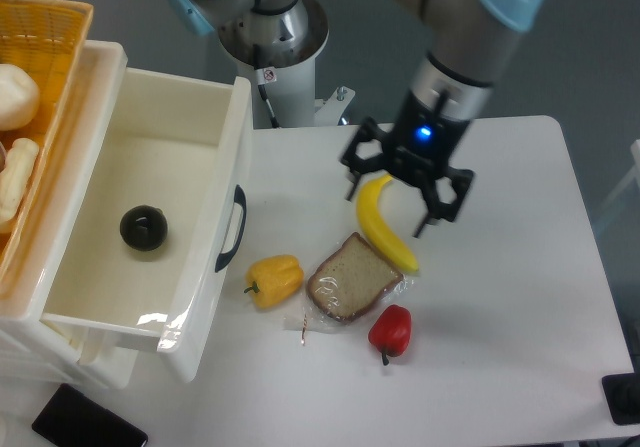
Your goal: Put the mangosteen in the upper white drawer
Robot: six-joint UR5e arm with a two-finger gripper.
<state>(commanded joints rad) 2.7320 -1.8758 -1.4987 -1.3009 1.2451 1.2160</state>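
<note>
The mangosteen [144, 228], small, black and glossy, lies on the floor of the upper white drawer [199, 324], left of centre. The drawer is pulled out, its dark curved handle [234, 229] facing the table. My gripper [395, 210] hangs over the table, far right of the drawer and above the banana. It is open, fingers spread, with nothing between them.
A banana [384, 227], a wrapped bread slice [351, 279], a yellow pepper [274, 279] and a red pepper [390, 331] lie on the white table. An orange wicker basket [30, 87] with rolls sits above the drawer at left. A black phone [88, 423] lies at the bottom left.
</note>
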